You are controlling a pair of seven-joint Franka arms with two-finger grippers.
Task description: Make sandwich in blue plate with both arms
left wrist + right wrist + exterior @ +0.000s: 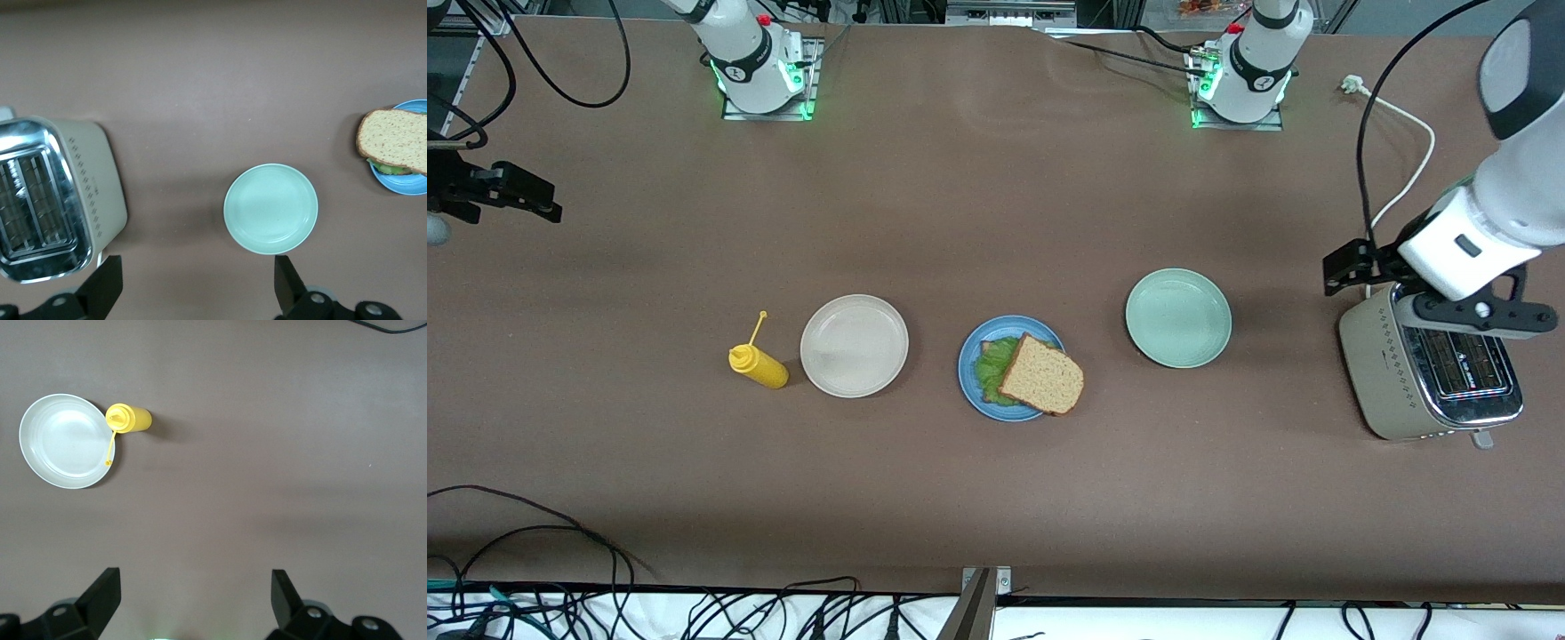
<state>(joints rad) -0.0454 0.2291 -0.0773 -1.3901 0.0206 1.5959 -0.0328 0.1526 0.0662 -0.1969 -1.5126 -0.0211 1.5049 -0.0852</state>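
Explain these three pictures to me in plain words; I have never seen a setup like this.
Two white robot arms stand at a brown table. The big picture looks down from a high camera facing them; the two smaller ones come from cameras on each arm's wrist.

In a row on the table: a yellow squeeze bottle, a beige plate, the blue plate carrying the sandwich with lettuce under the top slice, and a pale green plate. A toaster sits at the left arm's end.

The left gripper hangs open over the toaster's end of the table, holding nothing. The right gripper hangs open and empty over the right arm's end.
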